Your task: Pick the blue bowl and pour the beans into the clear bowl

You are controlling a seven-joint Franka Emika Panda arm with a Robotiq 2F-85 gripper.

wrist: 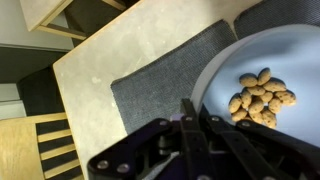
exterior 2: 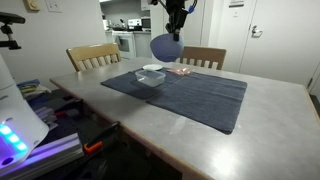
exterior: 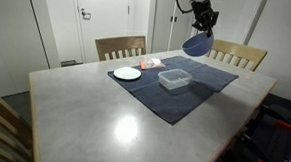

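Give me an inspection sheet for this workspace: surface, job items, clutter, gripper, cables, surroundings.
Surface: grey table with a dark mat on it.
Job's things: blue bowl held in the air, beans inside; clear bowl on the mat.
Clutter: white plate at the mat's edge; small pinkish packet on the mat.
Gripper: gripper shut on the blue bowl's rim.
Cables: nothing seen on the table.
Surroundings: wooden chairs, white doors.
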